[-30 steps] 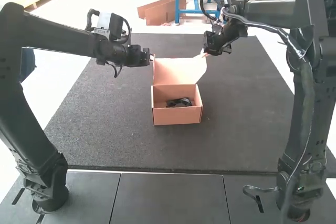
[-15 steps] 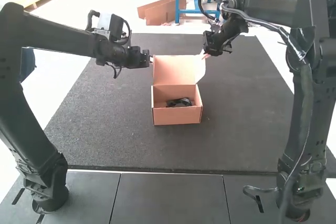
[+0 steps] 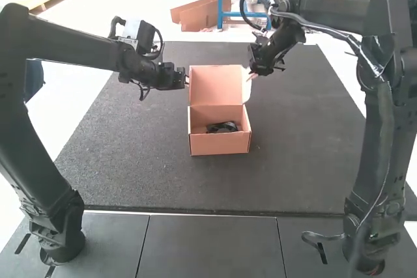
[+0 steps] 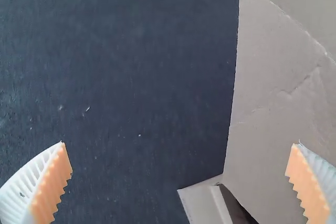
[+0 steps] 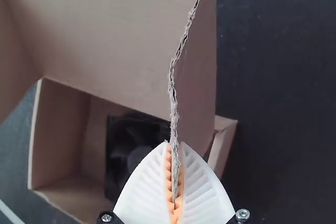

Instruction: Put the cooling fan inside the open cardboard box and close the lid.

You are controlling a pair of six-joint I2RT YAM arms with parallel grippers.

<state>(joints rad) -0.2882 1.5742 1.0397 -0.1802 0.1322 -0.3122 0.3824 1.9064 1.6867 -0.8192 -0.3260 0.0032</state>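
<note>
The cardboard box (image 3: 219, 141) sits on the dark mat (image 3: 117, 141) with its lid (image 3: 217, 85) standing upright; the black cooling fan (image 5: 131, 153) lies inside on the box floor, seemingly flat; the right gripper (image 5: 174, 179) is clamped on the lid's side flap (image 5: 197, 77); the left gripper (image 4: 181, 179) hangs just beside the lid's other edge, jaws wide apart.

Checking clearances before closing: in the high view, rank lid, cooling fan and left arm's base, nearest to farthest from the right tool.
1. lid: its right side flap is pinched in the right tool.
2. cooling fan: lower, inside the box.
3. left arm's base: near left corner.
</note>
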